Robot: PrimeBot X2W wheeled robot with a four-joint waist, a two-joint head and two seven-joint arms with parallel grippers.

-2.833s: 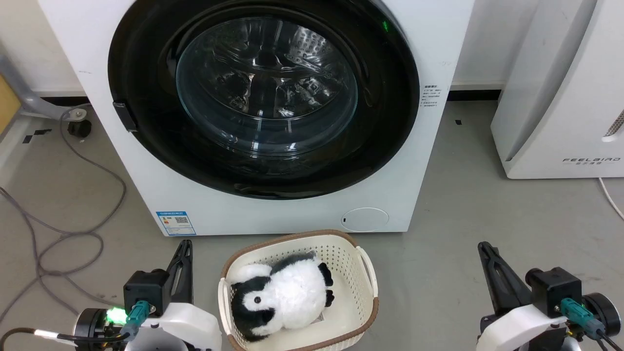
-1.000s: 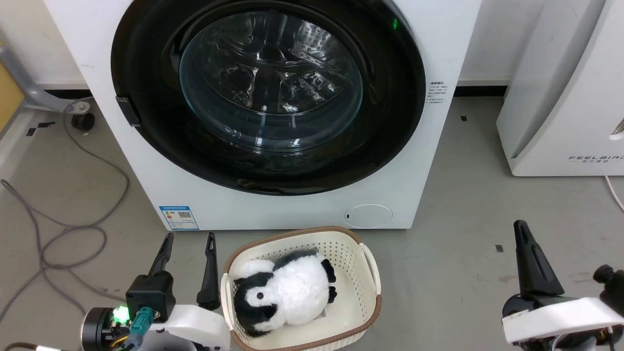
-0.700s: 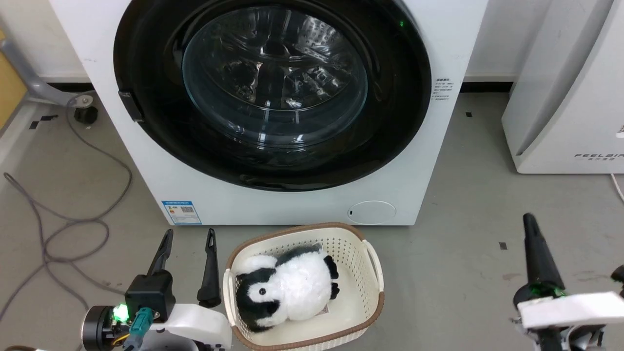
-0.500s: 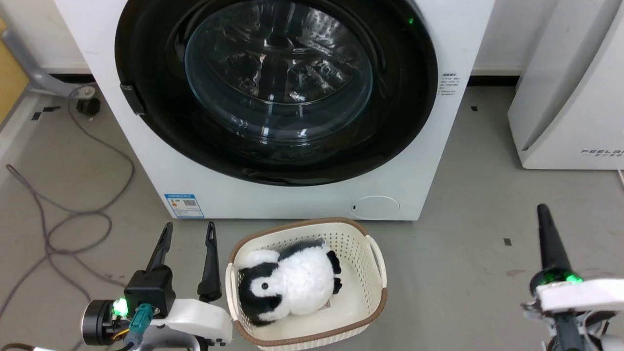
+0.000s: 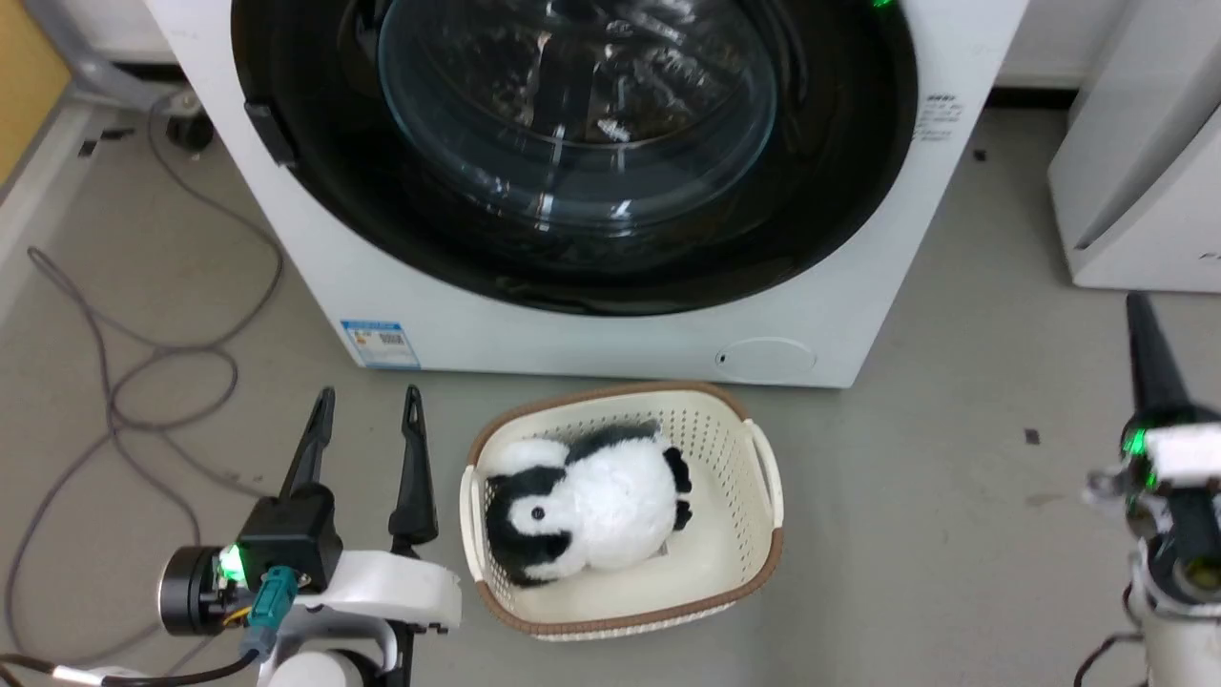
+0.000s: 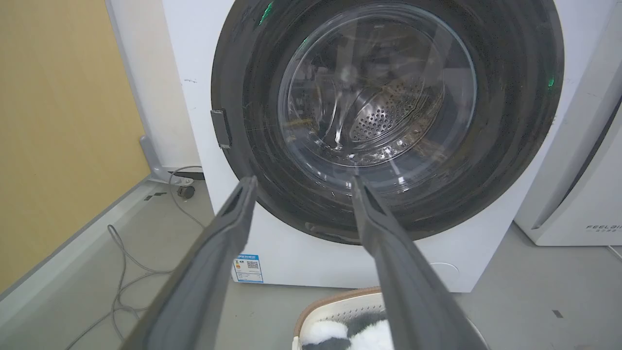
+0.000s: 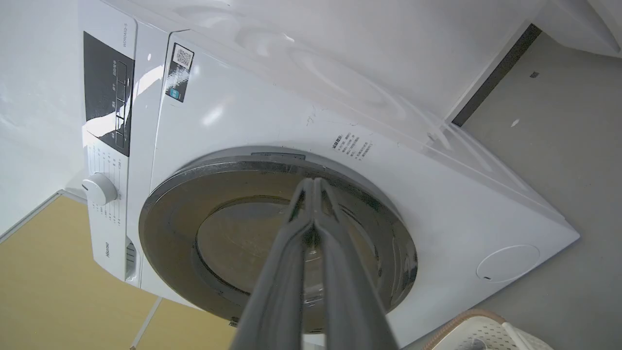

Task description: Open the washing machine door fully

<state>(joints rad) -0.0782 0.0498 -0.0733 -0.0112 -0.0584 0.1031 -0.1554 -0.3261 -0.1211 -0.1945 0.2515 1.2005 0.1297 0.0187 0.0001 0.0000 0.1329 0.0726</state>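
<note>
Head view is showing you closing in: left hand (image 5: 370, 393) now released, right hand (image 5: 1135, 307) clenched, washing machine door (image 5: 572, 143) unopened.

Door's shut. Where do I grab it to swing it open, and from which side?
Take the small dark tab on the left rim of the door: the only part standing proud of the flush disc. Come from the left with the open left hand, hook a finger behind it and pull outward; the hinge is probably opposite.
</note>
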